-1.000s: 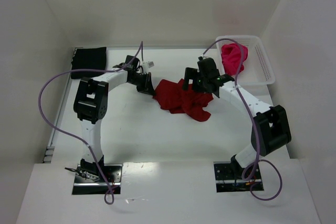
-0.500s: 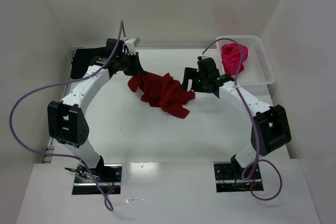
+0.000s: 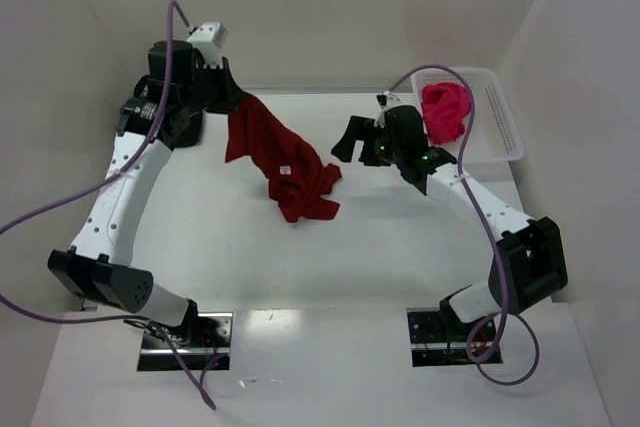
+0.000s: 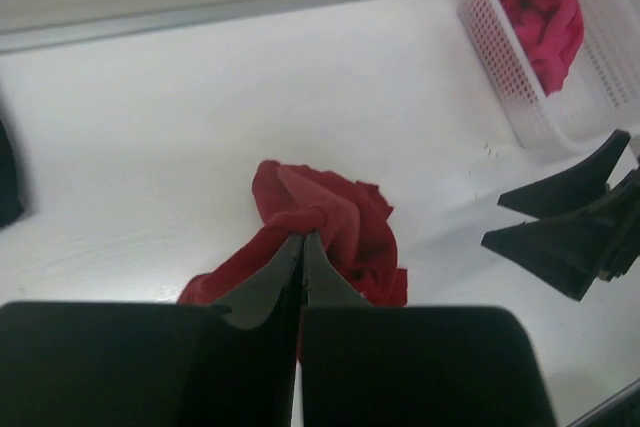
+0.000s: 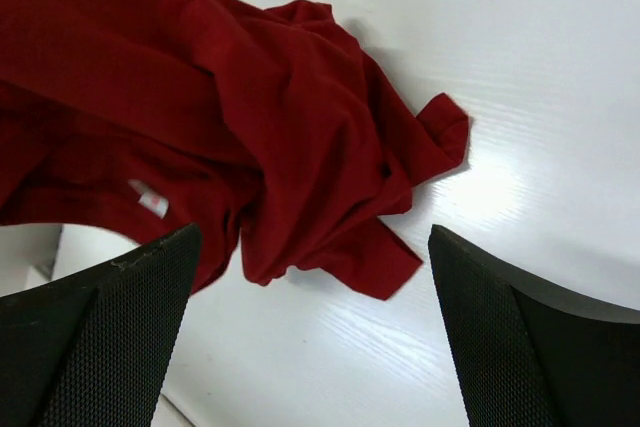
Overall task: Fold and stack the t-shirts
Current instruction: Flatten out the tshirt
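Lifted leftward, crimson t-shirt [image 3: 285, 162] hangs pinched in left tool [image 4: 303, 240]; right tool [image 3: 352, 137] gapes wide near basket [image 3: 500, 122].

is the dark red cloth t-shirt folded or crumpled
Crumpled: the dark red cloth t-shirt hangs in a wrinkled bunch from the shut left gripper.

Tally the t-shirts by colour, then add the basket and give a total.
Crimson t-shirt: 1
Magenta t-shirt: 1
Black t-shirt: 1
White basket: 1
Total: 4
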